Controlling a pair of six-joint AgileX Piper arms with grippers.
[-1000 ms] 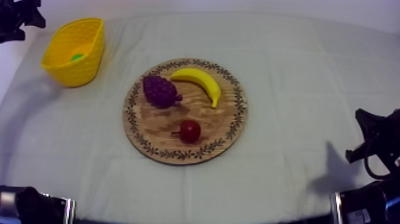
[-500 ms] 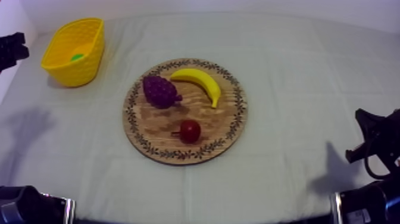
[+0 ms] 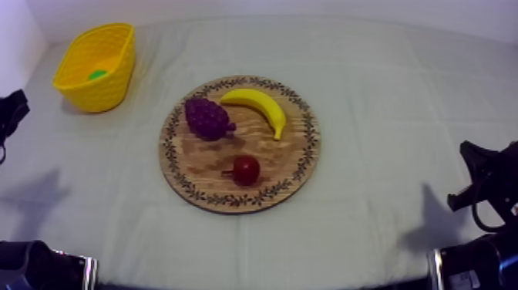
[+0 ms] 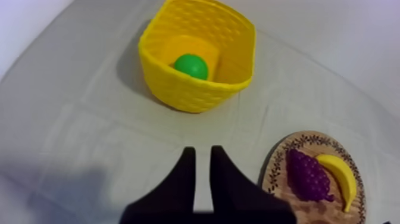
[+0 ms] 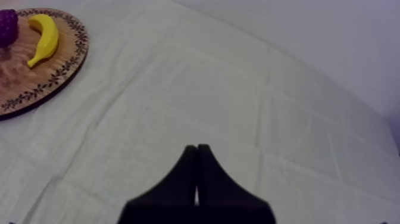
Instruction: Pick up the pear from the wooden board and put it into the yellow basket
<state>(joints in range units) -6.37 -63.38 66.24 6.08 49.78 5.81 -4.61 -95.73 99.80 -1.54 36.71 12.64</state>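
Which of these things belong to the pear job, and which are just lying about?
Job: green pear, already lying in the yellow basket; round wooden board it was meant to leave.
Lying about: bunch of grapes, banana, small red fruit, all on the board.

Curved yellow toy banana (image 3: 262, 105) near table centre, on far-edge side. Purple knobbly toy bunch of grapes (image 3: 206, 118) just beside banana's end, on side toward table's left edge; contact unclear. Small round red fruit (image 3: 245, 170) with short dark stem sits closer to table's near edge, apart from both. Grey-white creased cloth (image 3: 385, 116) covers table.
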